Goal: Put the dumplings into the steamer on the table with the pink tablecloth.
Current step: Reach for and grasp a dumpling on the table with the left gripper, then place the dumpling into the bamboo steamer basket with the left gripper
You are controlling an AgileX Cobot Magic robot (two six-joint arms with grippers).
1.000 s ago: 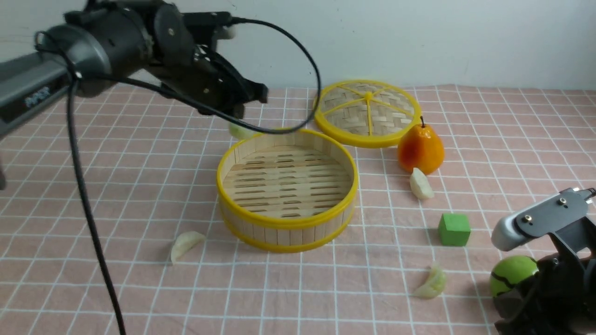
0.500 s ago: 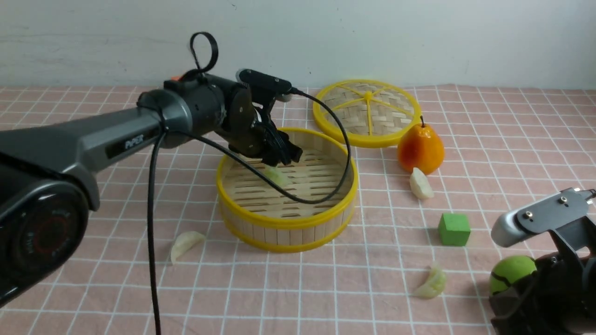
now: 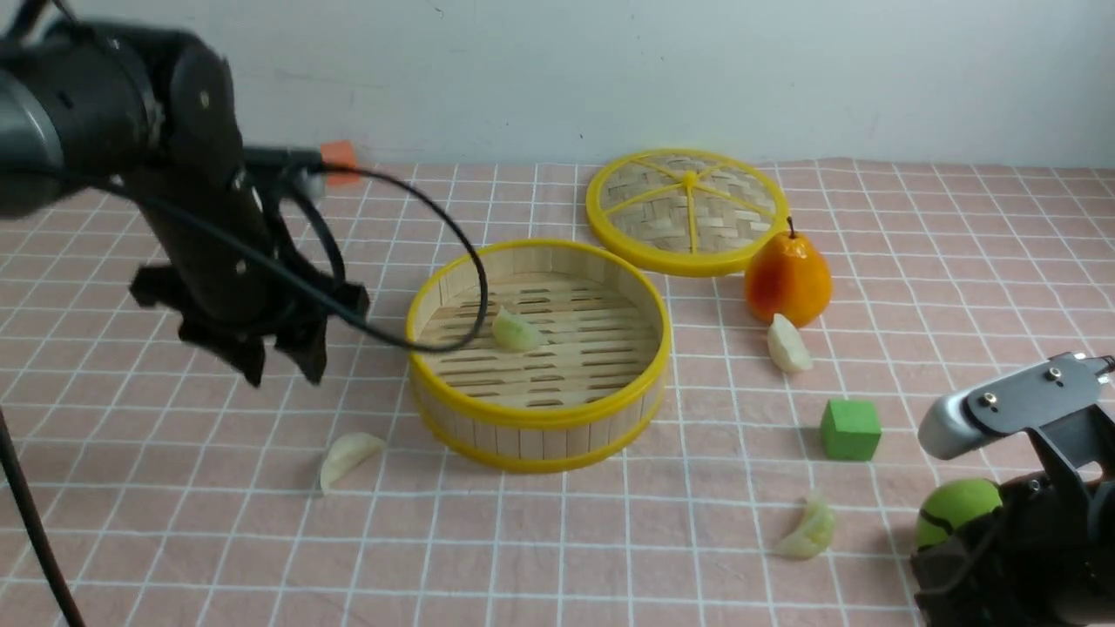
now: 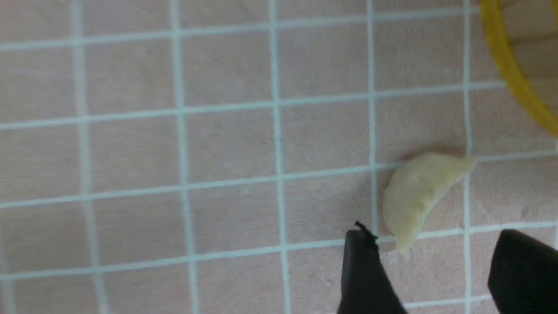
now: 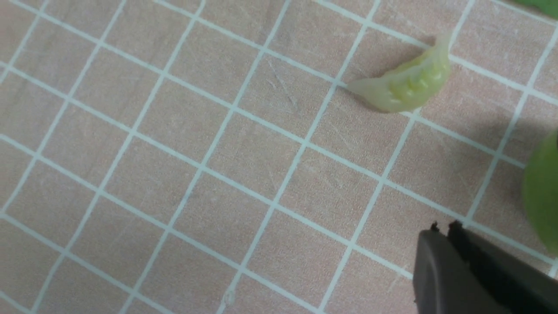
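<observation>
Dumpling (image 4: 418,192) lies seemingly just clear of the spread claw (image 4: 436,257).

No writing, brand mark, label or number can be read in any view: the steamer (image 3: 523,435), the black left arm (image 3: 200,174) beside it and the pink tablecloth (image 3: 174,540) under it all show plain, unlettered surfaces.

Bg: plain off-white wall (image 3: 784,78) w/ faint marks, even light.
</observation>
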